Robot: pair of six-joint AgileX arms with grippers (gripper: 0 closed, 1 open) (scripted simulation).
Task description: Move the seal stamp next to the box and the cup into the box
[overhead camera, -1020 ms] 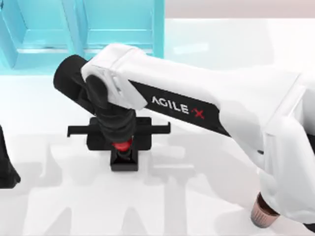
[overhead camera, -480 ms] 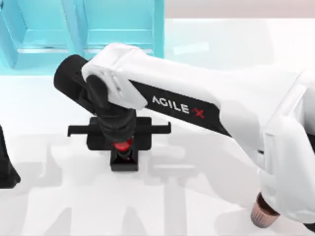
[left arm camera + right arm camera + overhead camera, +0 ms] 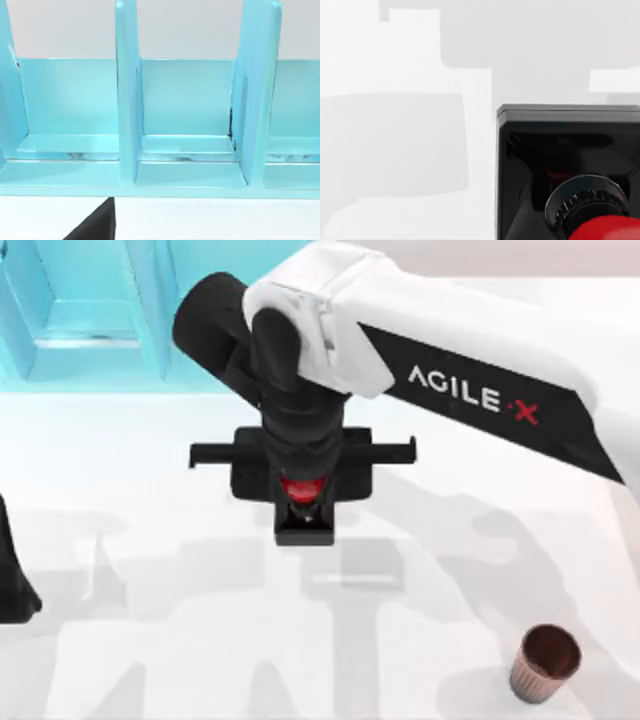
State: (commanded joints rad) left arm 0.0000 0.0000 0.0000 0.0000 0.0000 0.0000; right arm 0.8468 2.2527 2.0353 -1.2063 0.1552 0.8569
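The right arm is reaching across from the right side of the white surface (image 3: 150, 640), its black right gripper (image 3: 303, 502) pointing straight down over the seal stamp (image 3: 304, 523). The jaws are clamped on the stamp's red knob; from above, the red is peeking out beneath the black wrist with the square black base just below it. In the right wrist view the seal stamp (image 3: 570, 170) is sitting close under the camera, its glossy black block and a ridged collar beneath the red knob standing out against the pale surface; whether the base is touching the surface I cannot tell. The stamp is sitting toward the middle of the surface, near the turquoise box (image 3: 90, 310), which is standing along the far edge at the left. The left wrist view is looking into that box (image 3: 185, 125), showing upright dividers splitting it into open compartments. The cup (image 3: 544, 663) is standing upright near the front right corner, well apart from the stamp and the box. The left arm is parked at the left edge.
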